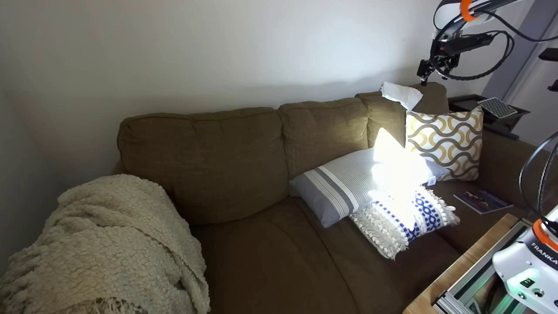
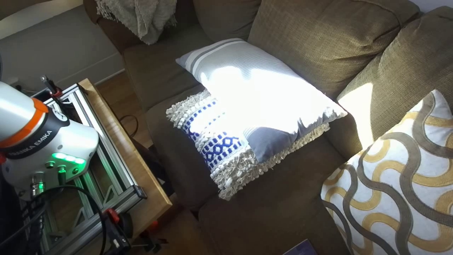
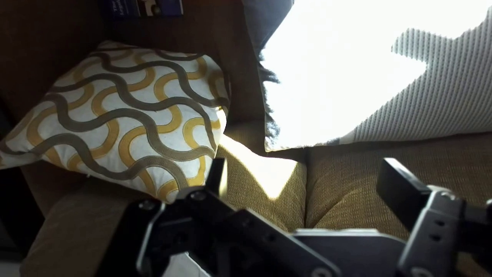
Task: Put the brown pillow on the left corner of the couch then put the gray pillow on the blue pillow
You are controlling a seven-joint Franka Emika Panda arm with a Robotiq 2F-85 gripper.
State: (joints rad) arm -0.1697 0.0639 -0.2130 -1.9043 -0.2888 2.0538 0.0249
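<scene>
Evidently, the gripper (image 3: 304, 181) stands spread and empty, and the gray pillow (image 2: 262, 95) (presumably soft, light) would pinch best at a jutting corner (image 1: 328, 214).

In an exterior view, the gray striped pillow (image 2: 269, 92), largely washed out, hides part of the blue-patterned fringed pillow (image 2: 219, 150); frame edges crop the brown-and-gold throw pillow (image 2: 393, 182) and the book (image 2: 302, 249).

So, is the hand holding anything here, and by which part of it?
Nothing is held: the hand stands open, its jaws wide apart with nothing gripped between them.
</scene>
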